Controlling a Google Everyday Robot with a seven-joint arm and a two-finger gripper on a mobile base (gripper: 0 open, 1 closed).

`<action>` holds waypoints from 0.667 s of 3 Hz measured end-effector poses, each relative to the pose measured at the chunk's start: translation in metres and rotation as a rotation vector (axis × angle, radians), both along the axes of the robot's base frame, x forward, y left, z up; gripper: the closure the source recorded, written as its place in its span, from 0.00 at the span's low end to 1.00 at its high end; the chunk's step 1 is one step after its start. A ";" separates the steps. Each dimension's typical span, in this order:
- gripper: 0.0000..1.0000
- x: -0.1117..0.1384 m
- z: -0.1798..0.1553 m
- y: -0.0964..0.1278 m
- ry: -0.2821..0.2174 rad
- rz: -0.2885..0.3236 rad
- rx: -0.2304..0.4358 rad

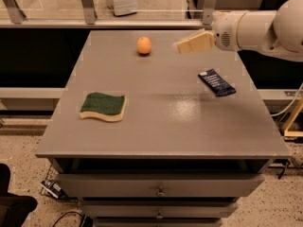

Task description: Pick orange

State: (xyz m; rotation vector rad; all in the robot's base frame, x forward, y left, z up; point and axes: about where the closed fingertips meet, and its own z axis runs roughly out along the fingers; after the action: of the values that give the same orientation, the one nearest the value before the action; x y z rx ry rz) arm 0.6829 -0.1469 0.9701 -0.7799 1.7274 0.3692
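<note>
On the grey table (165, 126): one orange (144, 45) far, one green sponge (103, 106) near-left, one blue packet (216, 82) right. One gripper (184, 45) hovers right of the orange; I cannot tell its opening. Speckled floor (284, 207) below.

White arm (265, 25) of smooth, rounded segments, with a round dotted grille near its wrist. The cream, wedge-shaped gripper (183, 45) hangs over the far right of the table (165, 126).

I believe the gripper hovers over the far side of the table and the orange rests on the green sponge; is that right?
Not quite: the camera view shows the orange resting on the bare table, far from the green sponge. The gripper does hover over the table's far side.
</note>
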 end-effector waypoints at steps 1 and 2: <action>0.00 0.016 -0.009 0.018 -0.002 0.004 0.008; 0.00 0.055 -0.026 0.061 -0.021 0.044 0.103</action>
State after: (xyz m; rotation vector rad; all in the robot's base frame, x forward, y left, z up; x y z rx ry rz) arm 0.7382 -0.0859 0.9437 -0.7450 1.6608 0.4748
